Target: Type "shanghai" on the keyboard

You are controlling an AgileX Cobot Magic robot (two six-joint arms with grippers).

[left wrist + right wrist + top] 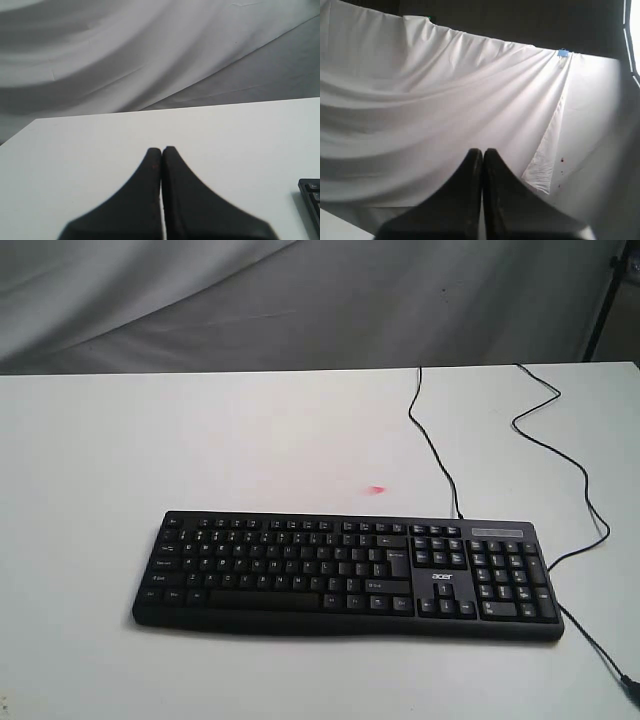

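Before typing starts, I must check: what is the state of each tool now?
Left black tool: closed, holding nothing.
Right black tool: closed, holding nothing.

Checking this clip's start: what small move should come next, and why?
Probably swing the shut left gripper toward the left half of the wide black keyboard, where S should sit: no arm is over it in the exterior view, and only its corner shows in the left wrist view.
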